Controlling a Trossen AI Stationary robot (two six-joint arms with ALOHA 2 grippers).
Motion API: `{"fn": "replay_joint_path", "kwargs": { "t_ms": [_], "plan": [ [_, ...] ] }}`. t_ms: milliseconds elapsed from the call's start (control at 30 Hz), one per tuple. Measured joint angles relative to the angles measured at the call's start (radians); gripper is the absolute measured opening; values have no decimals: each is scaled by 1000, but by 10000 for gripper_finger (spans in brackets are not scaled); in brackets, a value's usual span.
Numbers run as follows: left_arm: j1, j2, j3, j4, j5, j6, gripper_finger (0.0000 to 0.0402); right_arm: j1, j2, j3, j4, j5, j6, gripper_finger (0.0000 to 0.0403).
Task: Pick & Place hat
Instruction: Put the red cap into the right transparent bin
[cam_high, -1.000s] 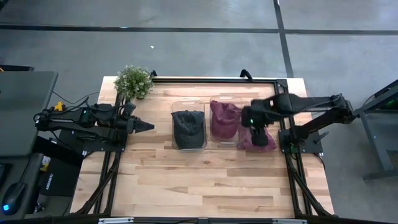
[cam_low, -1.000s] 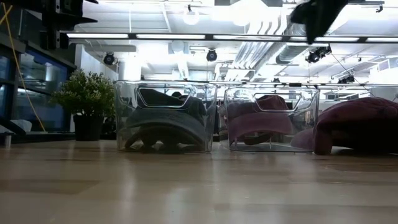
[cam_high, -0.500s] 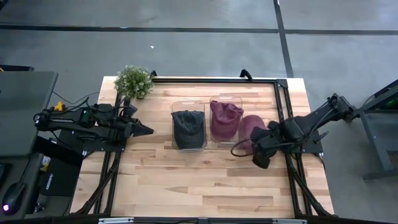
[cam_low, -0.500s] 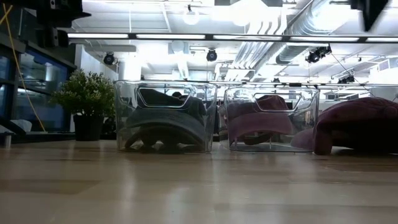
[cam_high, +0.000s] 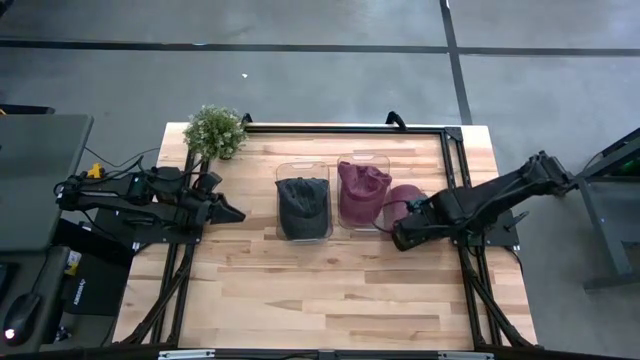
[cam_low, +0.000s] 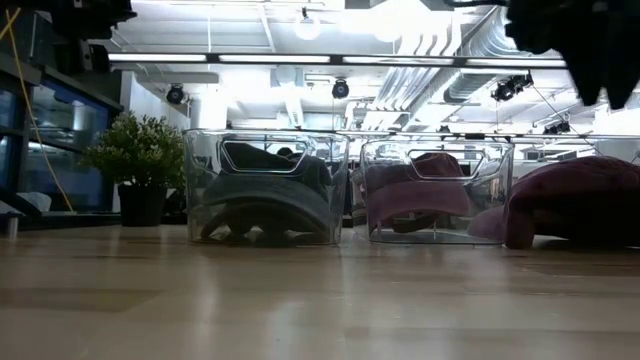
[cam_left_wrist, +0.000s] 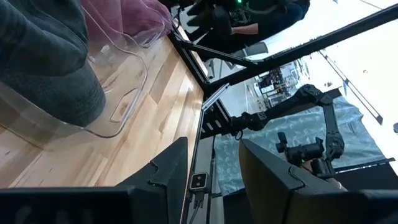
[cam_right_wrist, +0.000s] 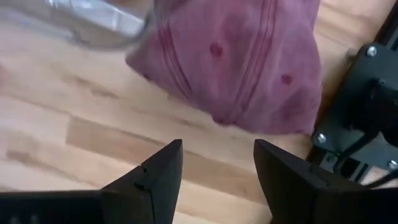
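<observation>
A maroon hat (cam_high: 404, 201) lies loose on the worktop (cam_high: 330, 290), just beside the clear bin (cam_high: 363, 192) that already holds another maroon hat; a second clear bin (cam_high: 303, 207) to its left holds a dark hat (cam_high: 303, 203). The right gripper (cam_high: 404, 237) hangs above the loose hat's near edge, its fingers (cam_right_wrist: 149, 180) spread with nothing between them. The left gripper (cam_high: 236, 213) waits near the plant (cam_high: 215, 131), also spread and empty.

The likely trouble is the grasp itself: the hat is soft and slumped, so a pinch at its rim may catch only a fold of cloth and let the rest drag or slip free on lifting. It also sits close to the arm's black frame (cam_right_wrist: 364, 118) and to the bin wall, so a slightly off descent could strike either, or shove the bin
</observation>
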Motion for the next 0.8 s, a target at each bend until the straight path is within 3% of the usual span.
{"fn": "replay_joint_path", "kwargs": {
  "t_ms": [233, 467, 633, 800],
  "plan": [
    [0, 0, 0, 0, 35, 0, 137, -93, -2, 0, -17, 19, -64, 208],
    [0, 0, 0, 0, 65, 0, 137, -165, -2, -19, -23, 9, -86, 288],
    [0, 0, 0, 0, 77, 7, 137, -206, -2, -107, -4, -8, -85, 332],
    [0, 0, 0, 0, 87, 8, 137, -257, -9, -204, 126, -33, -130, 341]
  ]
}}
